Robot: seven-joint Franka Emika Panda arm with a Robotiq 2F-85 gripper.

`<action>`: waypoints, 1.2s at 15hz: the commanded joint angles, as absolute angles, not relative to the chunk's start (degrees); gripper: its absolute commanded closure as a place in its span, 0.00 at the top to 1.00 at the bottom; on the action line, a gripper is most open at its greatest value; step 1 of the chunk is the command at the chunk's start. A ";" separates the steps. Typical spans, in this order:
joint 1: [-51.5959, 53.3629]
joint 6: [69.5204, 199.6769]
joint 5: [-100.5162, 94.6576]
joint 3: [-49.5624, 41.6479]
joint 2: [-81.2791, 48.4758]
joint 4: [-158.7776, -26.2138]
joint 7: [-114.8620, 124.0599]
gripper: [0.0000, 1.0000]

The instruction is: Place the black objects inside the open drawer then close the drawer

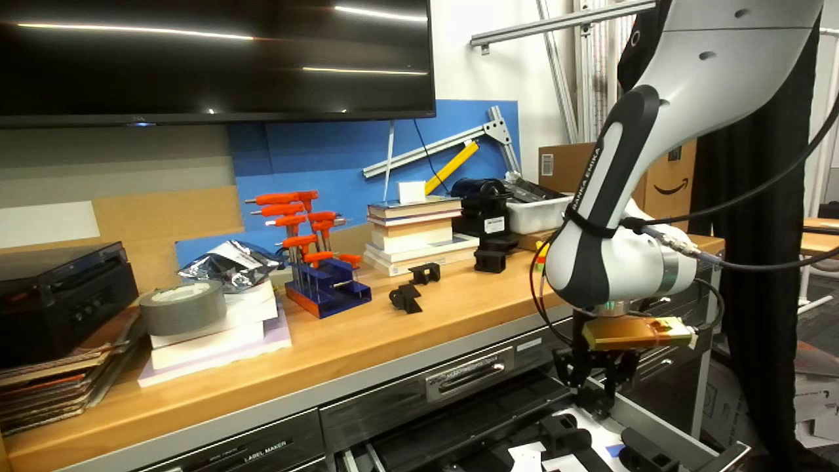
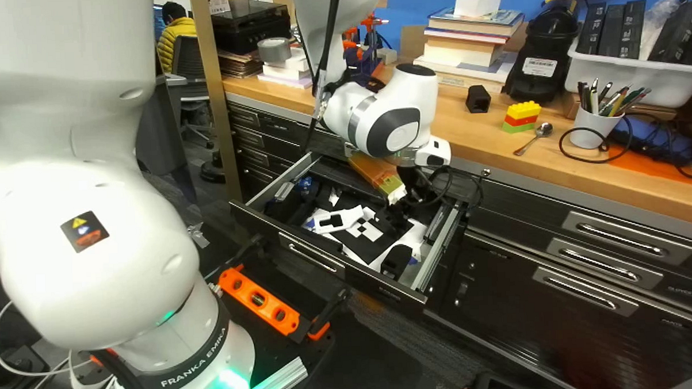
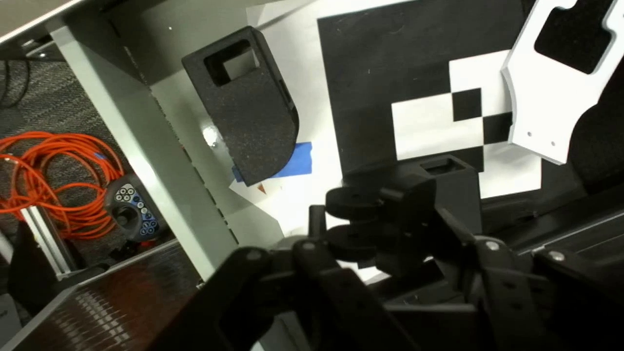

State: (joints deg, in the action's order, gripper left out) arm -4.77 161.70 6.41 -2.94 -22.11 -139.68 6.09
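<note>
our end effector (image 1: 593, 385) clamps a black bracket (image 3: 402, 224) over a back corner of the drawer (image 2: 440, 254). released high, it could topple onto the black block (image 3: 458, 197) and jam our closing.

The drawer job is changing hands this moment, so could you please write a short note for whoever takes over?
Gripper: closed on a black piece, in or above the open drawer; I cannot tell which.
In drawer: a rounded piece and a block, both black.
On bench: three black pieces.
Done: those two are in.
Left: release the held one, bring the bench ones, then close the drawer.
</note>
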 commanded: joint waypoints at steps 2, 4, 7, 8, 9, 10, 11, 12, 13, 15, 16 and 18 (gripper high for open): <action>-5.79 163.36 8.08 -2.97 -25.12 -137.89 6.68 0.30; -6.13 163.63 8.35 -3.04 -26.30 -137.20 6.95 0.30; -6.52 163.42 8.76 -2.99 -28.45 -135.31 7.26 0.30; -6.61 163.34 8.86 -2.97 -29.24 -134.54 7.41 0.30; -6.74 163.24 8.96 -2.93 -29.92 -133.87 7.50 0.30; -6.91 163.41 9.09 -2.81 -30.73 -133.09 7.48 0.30; -6.87 163.44 9.08 -2.96 -31.53 -132.28 7.71 0.30; -7.02 163.37 9.15 -2.92 -32.27 -131.46 7.74 0.30; -7.08 163.31 9.16 -3.01 -33.05 -130.66 7.91 0.30; -7.38 163.15 9.27 -3.02 -34.30 -129.32 8.00 0.30; -7.50 163.17 9.31 -3.08 -34.77 -128.82 8.04 0.30; -7.72 163.23 9.34 -3.14 -35.50 -128.15 8.07 0.30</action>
State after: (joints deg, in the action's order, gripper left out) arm -7.38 162.53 8.09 -3.09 -34.04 -130.03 7.89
